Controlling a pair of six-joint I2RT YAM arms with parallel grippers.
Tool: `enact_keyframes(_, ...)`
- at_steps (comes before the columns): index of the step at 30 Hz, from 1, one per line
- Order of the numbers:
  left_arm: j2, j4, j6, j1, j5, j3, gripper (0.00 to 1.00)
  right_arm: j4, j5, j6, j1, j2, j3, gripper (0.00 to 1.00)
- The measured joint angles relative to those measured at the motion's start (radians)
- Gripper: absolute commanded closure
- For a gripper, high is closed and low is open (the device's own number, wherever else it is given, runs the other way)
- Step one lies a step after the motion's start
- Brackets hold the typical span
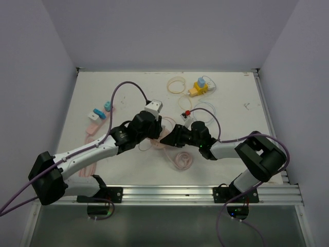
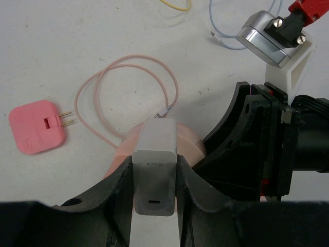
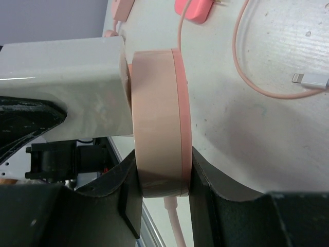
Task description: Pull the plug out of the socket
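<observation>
at the middle of the desk (image 1: 236, 128), a white, block-shaped plug (image 2: 154, 159) is seen seated in a round, flat, pink socket (image 3: 159, 113). a small grey word is printed on the plug's smooth casing, and an oval port is set in its rear face. a pink cord (image 3: 174, 226) is seen leaving the socket's lower rim. both arms are stretched forward and angled inward, so that the wrists are brought nose to nose over the desk's centre. the left pincer (image 2: 154, 177) is clenched on the plug, with one black finger pressed against each long side. the right pincer (image 3: 163, 180) is clamped on the socket, whose rim is gripped between the two fingers (image 3: 131, 195). plug and socket are held face to face, with no gap to be seen between them. a pink two-pronged adapter (image 2: 37, 127) is seen lying on the desk, well apart from the pair.
</observation>
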Motion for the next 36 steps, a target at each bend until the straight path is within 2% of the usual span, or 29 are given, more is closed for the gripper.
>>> enact_keyframes(5, 0.032, -0.043, -0.006, 0.068, 0.097, 0.044, 1.0, -0.009, 0.025, -0.003, 0.0, -0.002, 0.003, 1.0)
enact_keyframes(14, 0.039, -0.072, 0.023, 0.105, 0.134, 0.08, 1.0, -0.015, 0.043, -0.003, 0.0, -0.003, 0.016, 1.0)
enact_keyframes(16, 0.003, -0.055, 0.046, 0.143, 0.097, 0.083, 1.0, -0.103, 0.1, -0.006, -0.013, 0.003, -0.004, 1.0)
enact_keyframes(19, -0.109, 0.013, 0.067, 0.233, 0.017, 0.084, 1.0, -0.129, 0.09, 0.039, -0.042, -0.006, -0.038, 1.0)
enact_keyframes(24, -0.24, 0.124, 0.088, 0.246, -0.021, 0.081, 1.0, -0.138, 0.089, 0.042, -0.046, -0.011, -0.036, 1.0)
enact_keyframes(31, -0.201, 0.128, 0.082, 0.245, -0.04, 0.053, 1.0, -0.207, 0.094, 0.027, -0.055, -0.101, -0.069, 1.0)
enact_keyframes(36, -0.165, 0.1, 0.005, 0.269, -0.031, -0.031, 1.0, -0.277, 0.095, 0.008, -0.087, -0.188, -0.105, 1.0)
